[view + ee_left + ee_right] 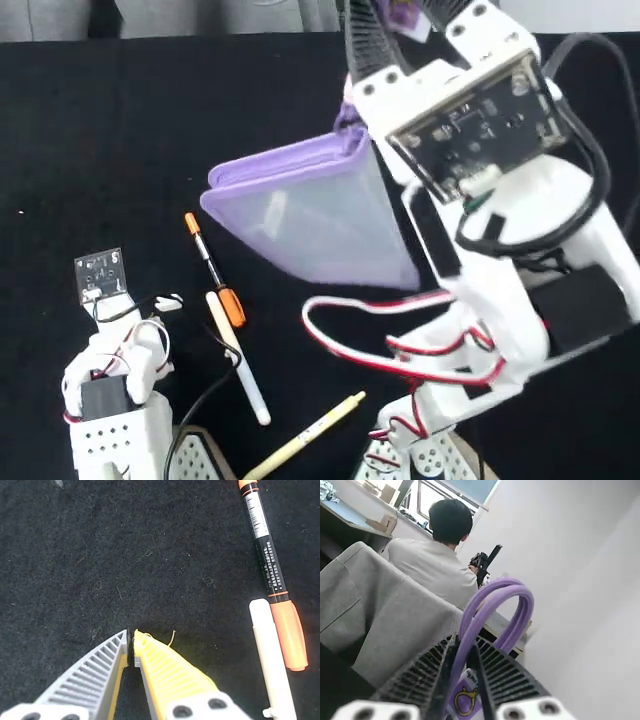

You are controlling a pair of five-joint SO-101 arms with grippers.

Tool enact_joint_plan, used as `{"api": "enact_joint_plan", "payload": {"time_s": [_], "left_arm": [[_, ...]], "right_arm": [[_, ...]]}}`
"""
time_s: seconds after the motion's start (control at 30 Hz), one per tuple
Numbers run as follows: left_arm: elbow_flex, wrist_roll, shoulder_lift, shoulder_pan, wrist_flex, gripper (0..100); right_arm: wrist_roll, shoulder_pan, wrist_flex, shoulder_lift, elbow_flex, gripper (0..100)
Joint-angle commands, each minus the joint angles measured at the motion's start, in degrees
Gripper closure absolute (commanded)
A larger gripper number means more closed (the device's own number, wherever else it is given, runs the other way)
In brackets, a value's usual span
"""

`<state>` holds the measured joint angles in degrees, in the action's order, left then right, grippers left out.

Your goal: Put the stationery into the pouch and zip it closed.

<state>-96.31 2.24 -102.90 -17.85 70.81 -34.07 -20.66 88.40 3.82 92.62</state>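
Note:
A purple pouch (pixel 305 220) with a clear side hangs tilted above the black table. My right gripper (pixel 462 652) is shut on the pouch's purple loop (pixel 496 602) and holds it up at the far side (pixel 372 60). On the table lie an orange-capped marker (pixel 212 268), a white pen (pixel 240 365) and a yellow pen (pixel 305 435). My left gripper (pixel 131 641) is shut and holds nothing, low over the cloth just beside the marker (pixel 272 575) and the white pen (pixel 272 660).
The right arm's body (pixel 500 260) with its red and white cables stands over the near right of the table. The left arm's base (pixel 110 420) sits at the near left. A grey chair back (pixel 385 610) is behind the table.

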Motion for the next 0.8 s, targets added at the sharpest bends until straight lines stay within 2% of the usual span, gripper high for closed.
{"api": "enact_joint_plan", "payload": {"time_s": [0.0, 0.27, 0.47, 0.63, 0.77], "left_arm": [[-1.2, -0.4, -0.2, -0.1, -0.6, 97], [-1.2, -0.4, -0.2, -0.1, -0.6, 97], [-1.2, -0.4, -0.2, -0.1, -0.6, 97], [-1.2, -0.4, -0.2, -0.1, -0.6, 97], [-1.2, -0.4, -0.2, -0.1, -0.6, 97]], "right_arm": [[-0.1, 0.4, 1.1, -3.2, -4.3, 98.7], [0.0, 0.7, 0.9, -4.7, -12.9, 98.7], [0.0, 0.6, -3.8, -4.8, -16.0, 98.7], [6.3, -2.0, -3.3, -4.5, -18.9, 98.7], [7.6, -5.3, -0.6, -4.9, -21.9, 98.7]]}}
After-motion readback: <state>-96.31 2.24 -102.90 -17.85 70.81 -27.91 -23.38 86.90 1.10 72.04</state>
